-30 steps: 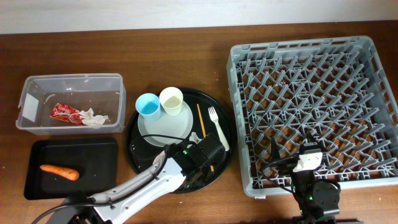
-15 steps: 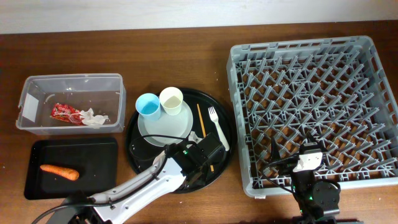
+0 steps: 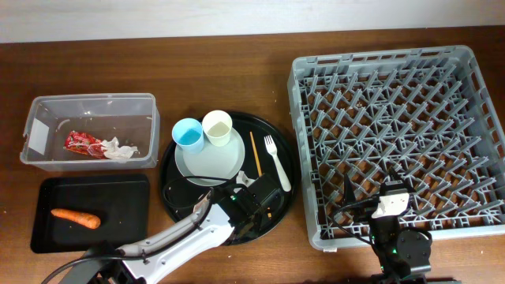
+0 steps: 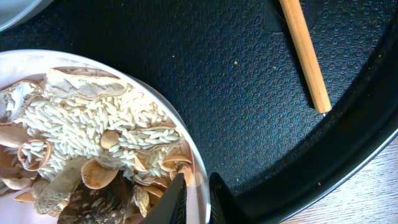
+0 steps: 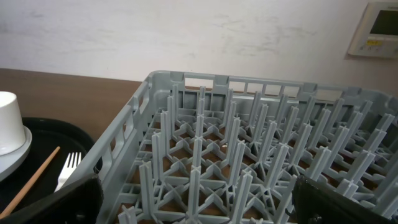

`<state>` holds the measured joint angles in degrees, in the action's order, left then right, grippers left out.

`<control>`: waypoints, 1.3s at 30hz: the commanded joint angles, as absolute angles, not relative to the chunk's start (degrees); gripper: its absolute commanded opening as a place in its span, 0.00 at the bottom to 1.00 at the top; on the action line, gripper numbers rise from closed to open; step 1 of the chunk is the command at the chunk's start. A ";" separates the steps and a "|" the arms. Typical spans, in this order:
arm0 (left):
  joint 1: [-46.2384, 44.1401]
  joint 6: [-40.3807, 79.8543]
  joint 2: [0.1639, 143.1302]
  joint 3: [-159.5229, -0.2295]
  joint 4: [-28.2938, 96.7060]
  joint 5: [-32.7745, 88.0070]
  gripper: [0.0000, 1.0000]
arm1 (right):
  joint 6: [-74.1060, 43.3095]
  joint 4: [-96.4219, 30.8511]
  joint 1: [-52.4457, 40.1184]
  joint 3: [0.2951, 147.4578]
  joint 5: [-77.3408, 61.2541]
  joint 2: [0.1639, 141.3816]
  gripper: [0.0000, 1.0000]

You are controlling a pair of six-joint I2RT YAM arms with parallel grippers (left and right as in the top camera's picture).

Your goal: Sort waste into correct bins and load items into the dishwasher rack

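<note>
My left gripper (image 4: 198, 186) is closing on the rim of the pink-white bowl (image 4: 184, 138), which holds brownish-beige food scraps (image 4: 93, 137). In the overhead view this gripper (image 3: 256, 201) covers the bowl on the round black tray (image 3: 170, 189). The chopstick (image 3: 257, 162), white fork (image 3: 274, 162), blue cup (image 3: 188, 132) and cream cup (image 3: 216, 126) on the pale plate (image 3: 209, 164) share that tray. The clear tub (image 3: 35, 118) holds the red wrapper (image 3: 80, 142) and tissue (image 3: 118, 150). The carrot (image 3: 76, 218) lies in the black tray (image 3: 118, 193). My right gripper (image 5: 199, 199) is open over the grey rack (image 3: 394, 134).
The rack fills the right half of the table, and its pegs stand just ahead of my right gripper (image 3: 392, 203). The chopstick end (image 4: 305, 56) lies on the tray floor beside the bowl. The tray's raised rim (image 4: 323, 155) curves close to my left fingers.
My left gripper has shifted slightly toward the table's front on the round tray. The right arm has not moved.
</note>
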<state>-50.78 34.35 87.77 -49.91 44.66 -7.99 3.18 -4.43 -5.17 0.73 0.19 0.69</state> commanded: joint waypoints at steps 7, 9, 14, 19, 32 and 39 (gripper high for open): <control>-51.03 34.74 88.18 -49.41 44.58 -8.82 0.12 | 2.98 -4.62 -4.80 0.32 0.84 0.40 0.99; -51.00 34.72 88.18 -49.43 44.56 -8.91 0.23 | 2.98 -4.62 -4.80 0.32 0.86 0.40 0.99; -47.88 29.85 87.83 -57.82 50.85 -10.66 0.38 | 2.98 -4.62 -4.80 0.32 0.84 0.40 0.99; -39.59 29.89 87.85 -59.88 59.59 -13.08 0.41 | 2.98 -4.62 -4.80 0.32 0.86 0.40 0.99; -41.06 29.91 87.85 -52.29 54.92 -5.76 0.39 | 2.98 -4.62 -4.80 0.32 0.86 0.40 0.99; -41.10 29.91 87.85 -50.00 52.27 -5.80 0.28 | 2.98 -4.62 -4.80 0.32 0.84 0.40 0.99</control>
<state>-40.93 30.81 87.99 -50.76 52.69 -6.17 3.16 -4.43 -5.17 0.73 0.19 0.69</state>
